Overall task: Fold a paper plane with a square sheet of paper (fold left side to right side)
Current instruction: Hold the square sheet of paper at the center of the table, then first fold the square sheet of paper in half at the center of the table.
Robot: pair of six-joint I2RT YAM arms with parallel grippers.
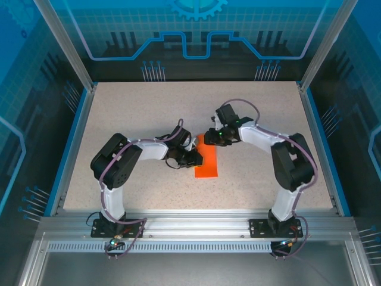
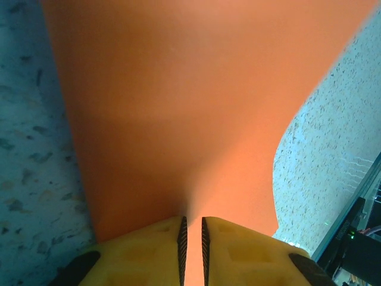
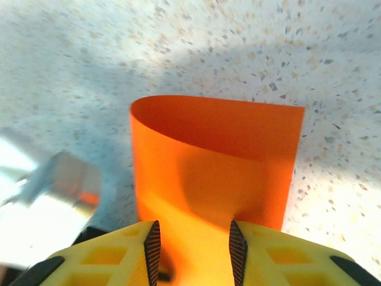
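Left gripper point(image 2: 191, 223), yellow ribbed fingers point(image 2: 238, 256) nearly together, holds down the thin bright orange sheet of paper point(image 2: 178, 107), which spreads wide above the speckled white tabletop point(image 2: 333, 149).

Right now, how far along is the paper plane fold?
Done: the square sheet of paper is doubled over into a narrow strip. In hand: the left gripper holds it down; the right gripper moves part open above the paper, its bend still rounded and uncreased. Left: flattening that crease, then every plane fold.

Robotics lab cell, aluminium-framed enclosure point(image 1: 190, 223), speckled tabletop point(image 1: 143, 113), blue circuit-print wall panels point(image 1: 196, 30)
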